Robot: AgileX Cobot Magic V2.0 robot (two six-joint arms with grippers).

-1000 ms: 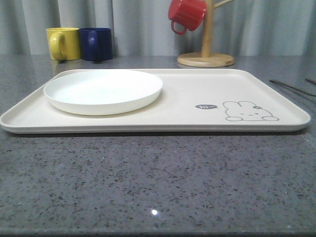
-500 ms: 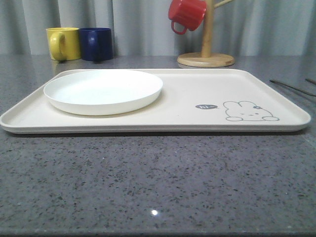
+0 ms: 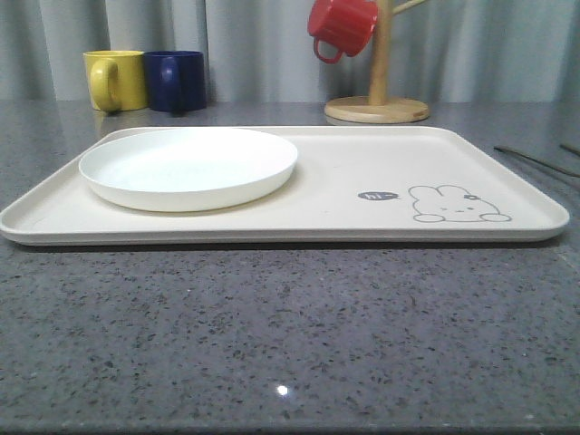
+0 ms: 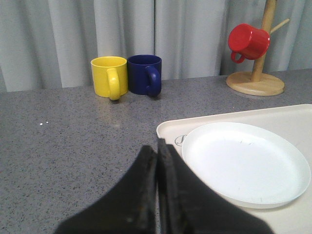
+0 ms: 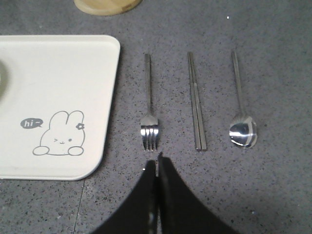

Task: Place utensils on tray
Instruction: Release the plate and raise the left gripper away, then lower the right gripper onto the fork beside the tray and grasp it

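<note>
The cream tray (image 3: 362,168) with its rabbit drawing lies across the grey table, and a round white plate (image 3: 188,166) rests on its left part. In the right wrist view a silver fork (image 5: 148,107), a pair of metal chopsticks (image 5: 196,107) and a spoon (image 5: 242,112) lie side by side on the table just beside the tray's (image 5: 58,63) right edge. My right gripper (image 5: 157,163) is shut and empty, its tips well above the table. My left gripper (image 4: 157,145) is shut and empty, above the tray's (image 4: 170,129) left corner beside the plate (image 4: 243,163).
A yellow mug (image 3: 116,80) and a blue mug (image 3: 176,81) stand at the back left. A wooden mug tree (image 3: 379,91) holding a red mug (image 3: 342,27) stands at the back, right of centre. Bare grey table lies in front of the tray.
</note>
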